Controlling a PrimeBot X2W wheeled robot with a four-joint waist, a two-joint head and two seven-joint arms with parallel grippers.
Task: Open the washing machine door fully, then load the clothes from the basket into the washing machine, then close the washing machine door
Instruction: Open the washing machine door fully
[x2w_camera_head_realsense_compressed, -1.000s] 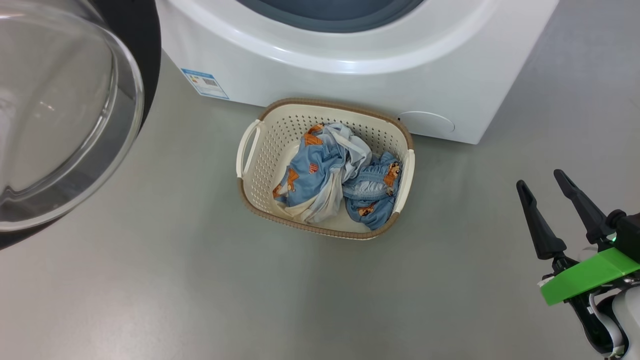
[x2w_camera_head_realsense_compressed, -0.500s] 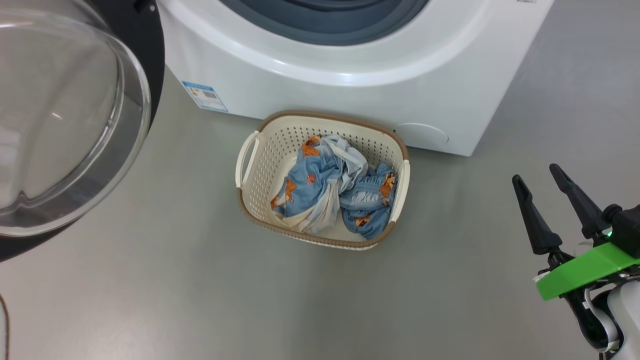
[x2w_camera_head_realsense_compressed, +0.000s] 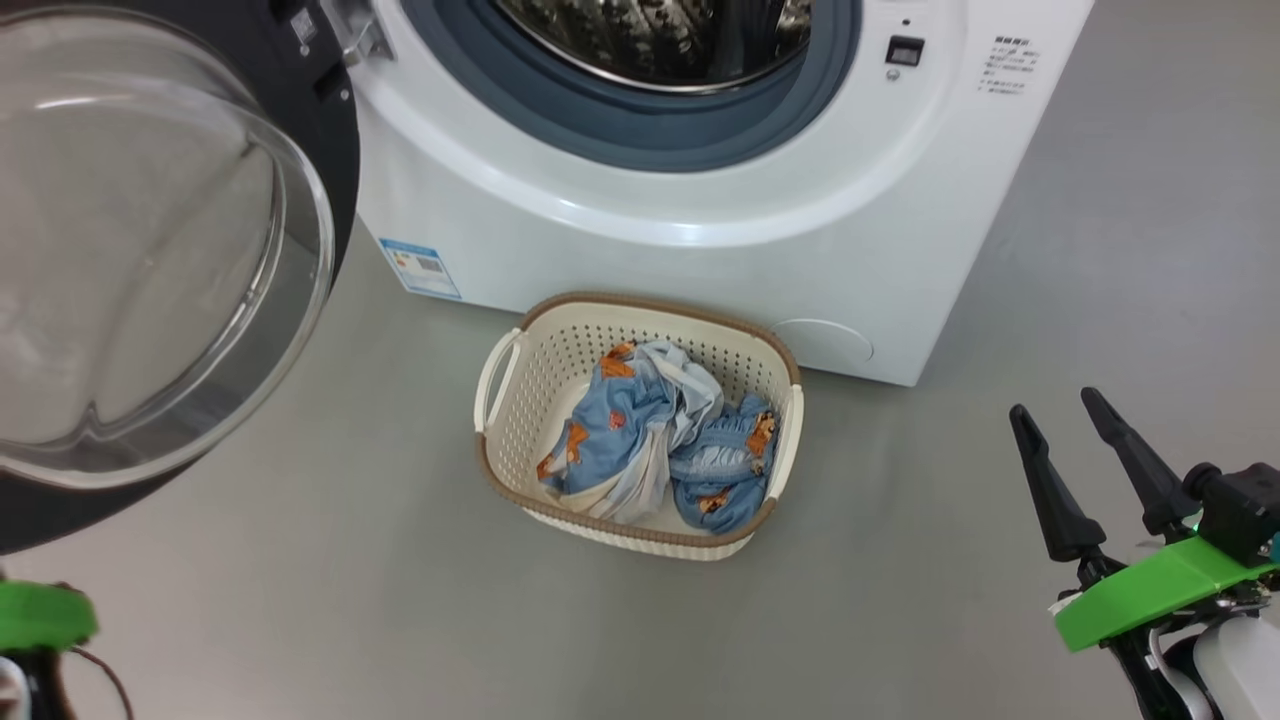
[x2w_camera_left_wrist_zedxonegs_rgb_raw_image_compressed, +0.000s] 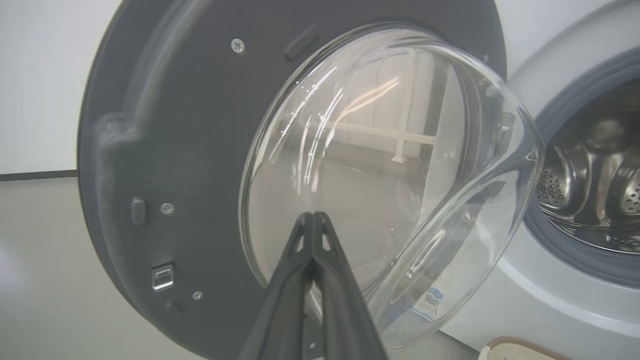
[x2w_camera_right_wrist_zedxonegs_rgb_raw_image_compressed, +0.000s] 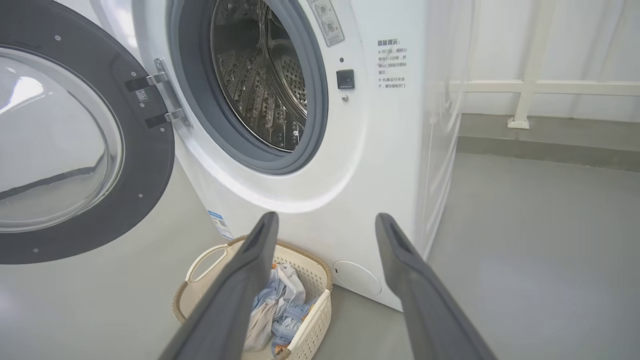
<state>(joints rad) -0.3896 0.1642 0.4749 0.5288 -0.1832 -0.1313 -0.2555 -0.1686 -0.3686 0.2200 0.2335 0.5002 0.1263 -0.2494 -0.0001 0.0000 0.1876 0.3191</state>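
Clothes (x2w_camera_head_realsense_compressed: 650, 440) sit heaped in the basket (x2w_camera_head_realsense_compressed: 530, 400), on the floor (x2w_camera_head_realsense_compressed: 900, 620) just in front of the washing machine (x2w_camera_head_realsense_compressed: 700, 250), below its drum (x2w_camera_head_realsense_compressed: 660, 40) opening. They look soft, light and floppy, blue pieces tangled with white fabric, so one pinch probably drags a second piece along. Best hold, I judge: the raised crest of folds in the middle of the heap, pinched deep enough to catch real fabric. The ribbed elastic band on the right bundle would stretch rather than lift. The basket looks light too and may slide or tip if cloth snags on its brown rim. My right pincer (x2w_camera_head_realsense_compressed: 1054, 402) is spread wide and empty, at the near right, well apart from the basket. My left pincer (x2w_camera_left_wrist_zedxonegs_rgb_raw_image_compressed: 312, 216) is pressed together with nothing in it, tips in front of the glass bowl of the washing machine door (x2w_camera_head_realsense_compressed: 150, 250); touching or not, I cannot tell. The door is swung out wide on the left, bowl bulging toward the near side, a hard edge to stay off. Open floor lies right and near. The basket's far rim is close to the machine front, so room there is tight. The path into the drum goes up over the grey-blue gasket (x2w_camera_head_realsense_compressed: 640, 140) lip.
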